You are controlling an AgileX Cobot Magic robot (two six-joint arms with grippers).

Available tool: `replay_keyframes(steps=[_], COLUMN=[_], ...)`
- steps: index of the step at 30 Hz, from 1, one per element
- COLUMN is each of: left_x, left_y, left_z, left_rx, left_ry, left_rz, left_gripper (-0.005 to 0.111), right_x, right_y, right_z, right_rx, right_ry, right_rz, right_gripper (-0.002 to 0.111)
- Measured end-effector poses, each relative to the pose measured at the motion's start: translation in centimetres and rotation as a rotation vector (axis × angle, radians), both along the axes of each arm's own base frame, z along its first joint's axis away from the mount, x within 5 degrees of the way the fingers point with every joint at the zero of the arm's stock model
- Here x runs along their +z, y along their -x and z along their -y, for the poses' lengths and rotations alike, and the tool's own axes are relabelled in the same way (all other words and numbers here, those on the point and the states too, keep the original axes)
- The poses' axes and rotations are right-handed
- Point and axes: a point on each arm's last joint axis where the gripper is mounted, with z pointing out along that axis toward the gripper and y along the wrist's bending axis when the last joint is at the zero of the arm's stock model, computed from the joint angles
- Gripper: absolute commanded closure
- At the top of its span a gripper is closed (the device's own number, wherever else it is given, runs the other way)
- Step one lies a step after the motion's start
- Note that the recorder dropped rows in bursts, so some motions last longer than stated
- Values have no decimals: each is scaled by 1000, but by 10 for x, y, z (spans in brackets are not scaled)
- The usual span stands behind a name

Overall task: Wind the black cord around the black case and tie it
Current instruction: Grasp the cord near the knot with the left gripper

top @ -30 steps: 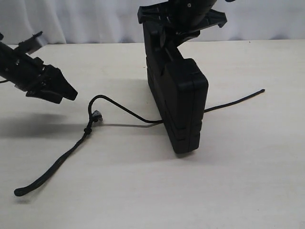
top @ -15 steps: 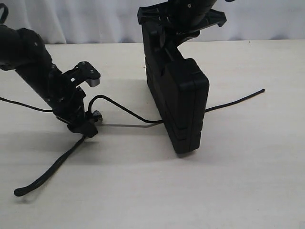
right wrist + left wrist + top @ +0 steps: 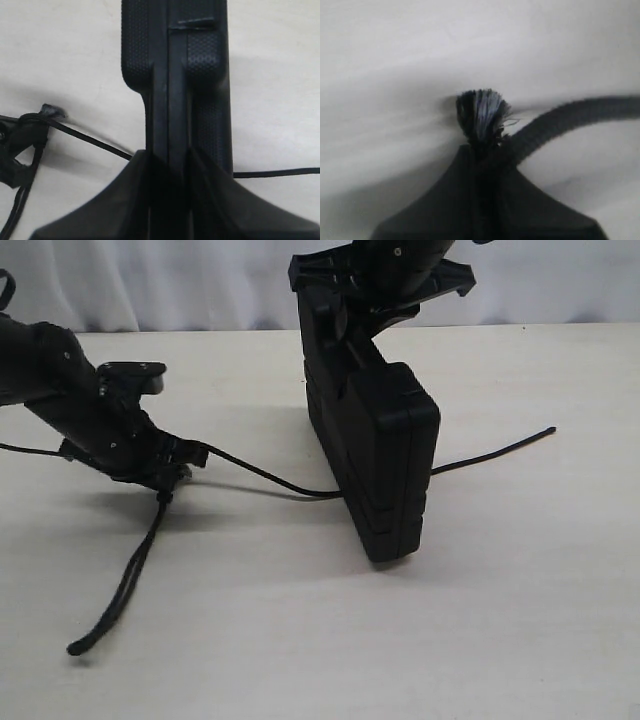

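Directly between the right gripper's (image 3: 168, 165) jaws, clamped, the black case (image 3: 378, 455) stands on edge on the table (image 3: 500, 630). The left gripper's (image 3: 482, 152) jaws are pinched together on the black cord (image 3: 570, 115); its frayed end (image 3: 481, 112) pokes just beyond them, the rest running to the case.

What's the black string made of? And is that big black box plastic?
The black cord looks like braided fibre, maybe nylon: its frayed end splays into fine, slightly shiny threads. The black case looks like hard moulded plastic, matte: the right wrist view shows a fine pebbled texture and a straight seam.
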Motion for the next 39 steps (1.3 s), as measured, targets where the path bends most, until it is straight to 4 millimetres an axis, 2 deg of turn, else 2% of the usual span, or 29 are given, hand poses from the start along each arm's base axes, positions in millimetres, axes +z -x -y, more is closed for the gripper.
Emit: replay_keyframes(steps=[3,7,10,15,23,25,30,35,39], left_x=[0,1,1,-1,-2,-3,-5,-4,10], left_y=[0,0,0,3,5,6,9,14,8], left_z=[-4,0,0,-2,-4,-5,-9,-13,-13], left_rx=[322,451,390,296,212,180,82,-67,-294], left_ry=[220,346,336,270,224,202,128,40,-3], left_rz=[-96,-150,-133,-121,-115,-108,-104,-151,-164], left_gripper=[107,106,99,78,76,72,40,40,40], right_x=[0,0,0,0,0,0,0,0,0], right_y=[0,0,0,0,0,0,0,0,0], right_z=[0,0,0,0,0,0,0,0,0], right_rx=[0,1,5,9,15,15,17,17,17], right_ry=[1,1,3,4,4,4,5,5,5], right_rz=[-2,-2,0,1,-1,-1,0,0,0], right_gripper=[104,104,104,104,104,104,104,104,104])
